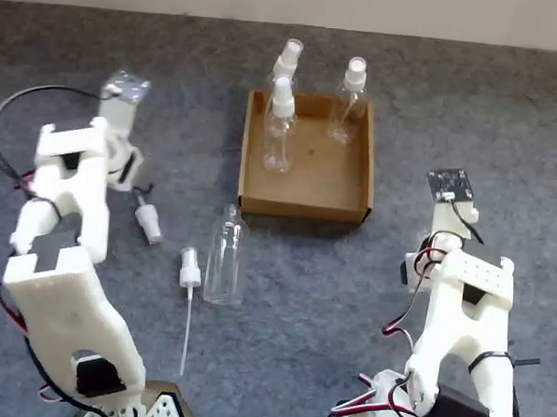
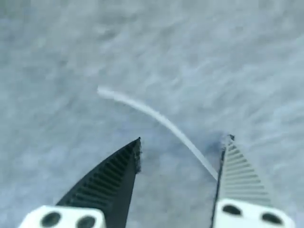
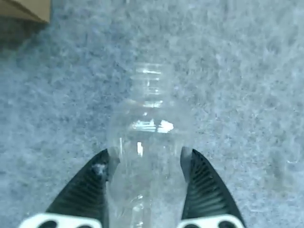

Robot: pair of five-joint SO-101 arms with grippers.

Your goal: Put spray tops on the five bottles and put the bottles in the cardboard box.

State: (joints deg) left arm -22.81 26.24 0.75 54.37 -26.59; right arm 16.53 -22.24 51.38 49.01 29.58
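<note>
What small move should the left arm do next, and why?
Probably lower the open left pincer onto the thin white tube seen between its fingers and close: the bottle in the right pincer has a bare neck.

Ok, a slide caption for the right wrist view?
Right gripper shut on an uncapped clear bottle, over grey carpet, a corner of the cardboard box beyond.

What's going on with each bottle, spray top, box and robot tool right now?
Cardboard box: open on top, three bottles inside.
Boxed bottles: upright, spray tops on.
Lying bottle: on its side on the carpet, no top.
Loose spray tops: lying on the carpet, on no bottle.
Left tool: open, empty, above a thin tube.
Right tool: shut on a clear bottle with no top.
</note>
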